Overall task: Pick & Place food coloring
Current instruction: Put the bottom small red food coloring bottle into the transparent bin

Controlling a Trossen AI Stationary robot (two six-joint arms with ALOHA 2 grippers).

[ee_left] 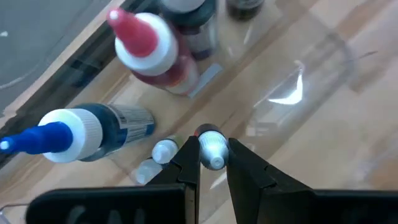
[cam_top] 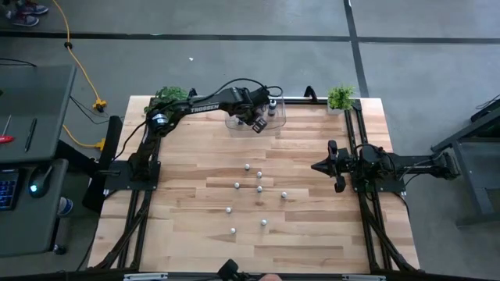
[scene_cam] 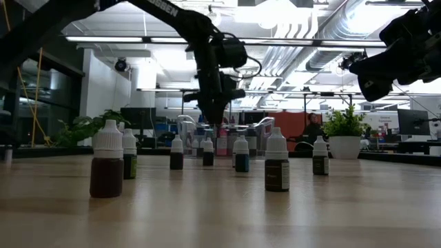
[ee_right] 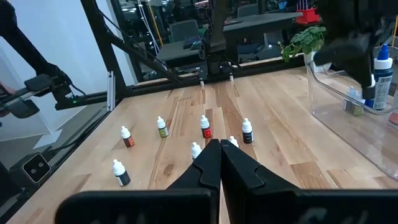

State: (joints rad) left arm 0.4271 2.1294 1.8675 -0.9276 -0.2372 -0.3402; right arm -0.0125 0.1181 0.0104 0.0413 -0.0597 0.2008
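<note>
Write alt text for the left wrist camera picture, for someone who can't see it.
The left end effector grips a small white-capped food coloring bottle over the clear plastic bin. Inside the bin lie a blue-tipped bottle, a red-tipped bottle, and a small whitish bottle.

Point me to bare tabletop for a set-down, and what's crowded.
Free: the table between the left arm's base and the small bottles, and the front strip below them. Crowded: mid-table cluster, and the clear bin at the far edge, where the left claw holds a small bottle.
</note>
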